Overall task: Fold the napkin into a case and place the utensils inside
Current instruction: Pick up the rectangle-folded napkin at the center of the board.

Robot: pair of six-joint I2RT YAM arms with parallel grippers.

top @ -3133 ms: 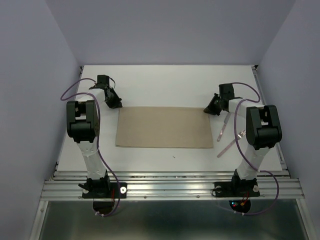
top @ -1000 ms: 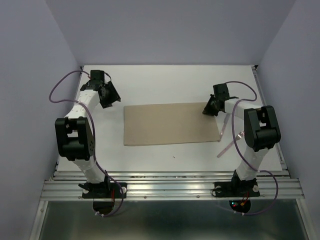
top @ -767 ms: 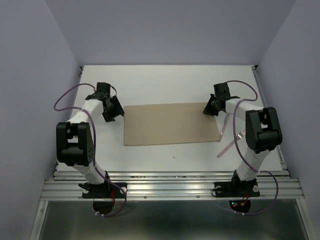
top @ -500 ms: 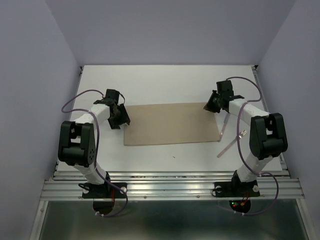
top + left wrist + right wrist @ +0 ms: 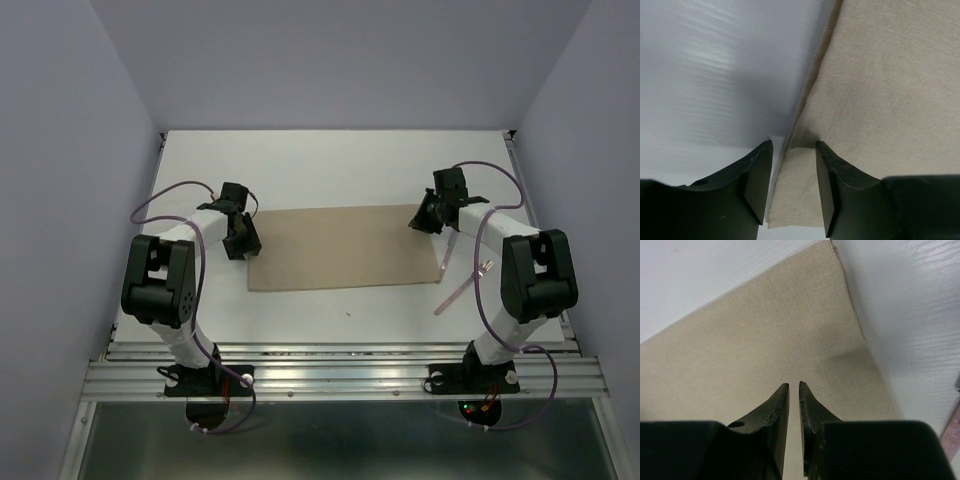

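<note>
While the napkin (image 5: pixel 340 248) is lying flat as a slightly skewed oblong in the middle of the table (image 5: pixel 330 165), your left gripper (image 5: pixel 793 146) is standing with its jaws apart, straddling the cloth's left edge toward the near corner. One finger is hanging over bare table, the other over fabric. Your right gripper (image 5: pixel 794 385) is hovering, closed to a thin slit, over the napkin near its far right corner. The utensils (image 5: pixel 455 292) are resting on the table just right of the cloth.
</note>
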